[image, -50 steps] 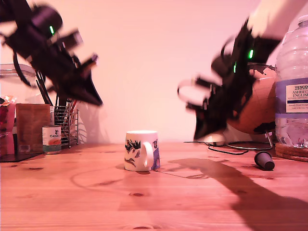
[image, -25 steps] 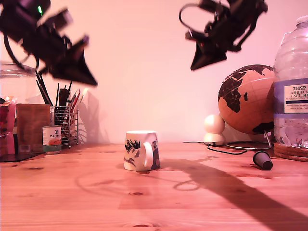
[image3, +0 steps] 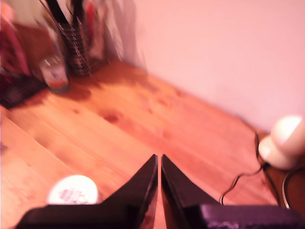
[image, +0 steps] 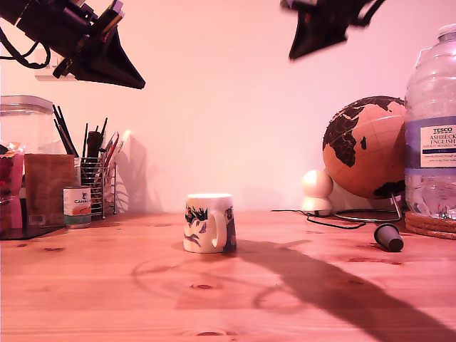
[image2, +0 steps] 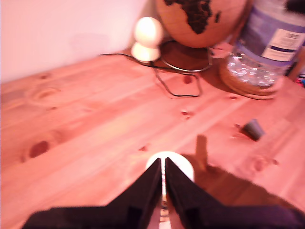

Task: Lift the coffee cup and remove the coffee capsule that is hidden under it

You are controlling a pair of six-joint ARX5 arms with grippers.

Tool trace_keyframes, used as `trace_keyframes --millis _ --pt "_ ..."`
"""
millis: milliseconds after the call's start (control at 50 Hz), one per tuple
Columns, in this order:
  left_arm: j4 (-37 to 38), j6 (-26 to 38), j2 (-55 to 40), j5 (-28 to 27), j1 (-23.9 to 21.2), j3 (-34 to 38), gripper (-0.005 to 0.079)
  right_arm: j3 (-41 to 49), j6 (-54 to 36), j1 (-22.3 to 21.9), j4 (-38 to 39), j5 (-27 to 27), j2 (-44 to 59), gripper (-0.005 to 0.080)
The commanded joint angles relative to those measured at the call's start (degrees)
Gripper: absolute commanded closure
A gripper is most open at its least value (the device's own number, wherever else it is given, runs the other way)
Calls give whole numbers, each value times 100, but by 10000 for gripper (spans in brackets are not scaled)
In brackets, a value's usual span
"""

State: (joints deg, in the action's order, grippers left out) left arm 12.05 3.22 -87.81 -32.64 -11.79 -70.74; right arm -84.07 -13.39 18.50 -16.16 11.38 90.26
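You have one coffee cup (image: 209, 223) upside down mid-worktop (image: 107, 285), and one coffee capsule (image: 390, 237) lying exposed near the exterior view's right. My first gripper (image2: 163, 179) and my second gripper (image3: 158, 179) hang high, jaws nearly closed, empty. The cup is stiff, glazed, probably slippery: take the handle. The capsule looks light; pinch its sides.

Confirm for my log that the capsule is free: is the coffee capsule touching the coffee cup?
Apart. The exterior view shows bare table between the coffee cup and the coffee capsule, which lies toward that view's right.
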Motion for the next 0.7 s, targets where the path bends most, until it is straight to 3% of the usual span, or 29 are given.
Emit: trace_keyframes --millis 0,320,680 --pt "17 28 87 -55 22 24 762 387 0 70 109 -22 -79 765" --pt "149 111 308 -380 -7 214 762 1799 221 289 656 15 -1130 765" --pt "-1021 -85 1703 -376 -160 1762 762 2645 551 960 1029 223 -1895 765"
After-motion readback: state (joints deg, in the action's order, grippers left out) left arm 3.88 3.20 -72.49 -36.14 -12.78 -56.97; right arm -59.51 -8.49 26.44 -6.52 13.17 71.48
